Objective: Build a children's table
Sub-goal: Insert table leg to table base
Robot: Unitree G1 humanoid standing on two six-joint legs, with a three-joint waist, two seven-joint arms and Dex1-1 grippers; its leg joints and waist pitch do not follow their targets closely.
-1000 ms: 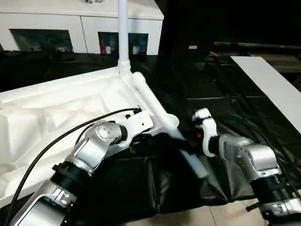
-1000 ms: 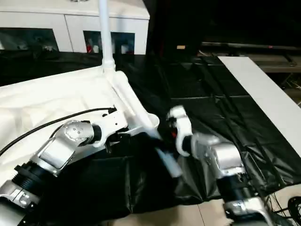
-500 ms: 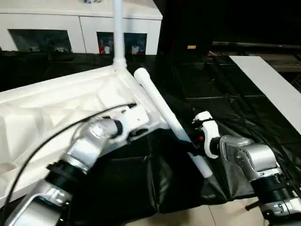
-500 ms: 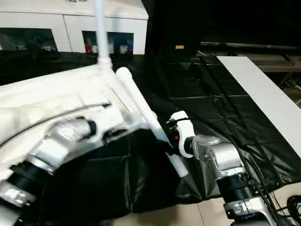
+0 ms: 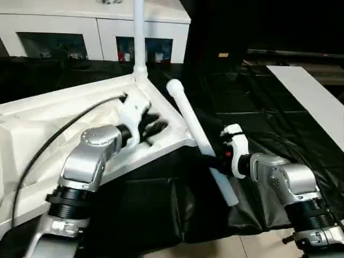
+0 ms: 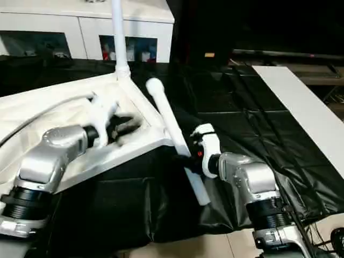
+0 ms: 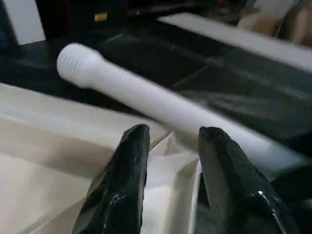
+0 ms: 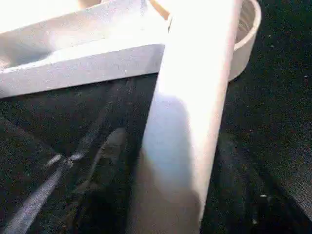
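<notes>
The white tabletop point(image 5: 43, 123) lies underside up on the left. One white leg point(image 5: 139, 32) stands upright in its far corner. A second, loose leg point(image 5: 188, 118) lies slanted across the near corner, its threaded end up and away. My right gripper point(image 5: 215, 161) is shut on this leg point(image 8: 190, 112) low down, with one dark finger point(image 8: 105, 156) against its side and a round corner socket point(image 8: 246, 34) just behind. My left gripper point(image 5: 156, 122) hovers open over the tabletop's inside by the rim, nothing between its fingers point(image 7: 126, 161); the loose leg point(image 7: 146, 95) lies just beyond them.
Black cloth point(image 5: 258, 107) covers the work surface. A white cabinet point(image 5: 97, 32) with dark glass doors stands at the back. A long white board point(image 5: 309, 97) lies at the right. Light floor point(image 5: 215, 250) shows at the near edge. A black cable point(image 5: 48, 150) runs along my left arm.
My left gripper has left the tabletop's near corner, risen over its inside and opened. My right gripper's fingers have closed in on the loose leg, whose threaded end has swung right.
</notes>
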